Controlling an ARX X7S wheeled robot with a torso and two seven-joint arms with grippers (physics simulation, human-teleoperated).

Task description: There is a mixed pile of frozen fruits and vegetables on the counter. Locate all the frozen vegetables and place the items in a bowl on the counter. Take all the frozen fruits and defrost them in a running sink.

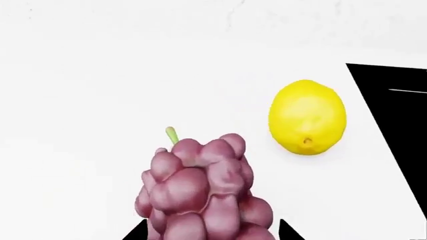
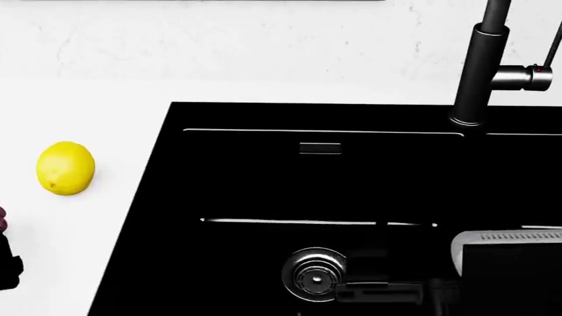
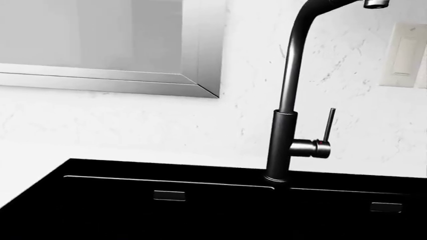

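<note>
The white counter [image 1: 100, 90] ran under a marbled wall, with the black sink [image 2: 351, 197] set into it below a tall dark tap [image 3: 287, 125]. The left pincer [image 1: 210, 231] pinched the pink-red berry cluster [image 1: 200, 190] between its dark fingertips [image 1: 137, 232]. The lemon [image 1: 307, 117] lay on the counter just beyond the cluster, between that pincer and the sink's edge. The right pincer did not show, so its state could not be told.

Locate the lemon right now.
The lemon lies on the white counter at the head view's left, just off the black sink's left edge; the left wrist view shows it beside the pink-red berry cluster.
</note>
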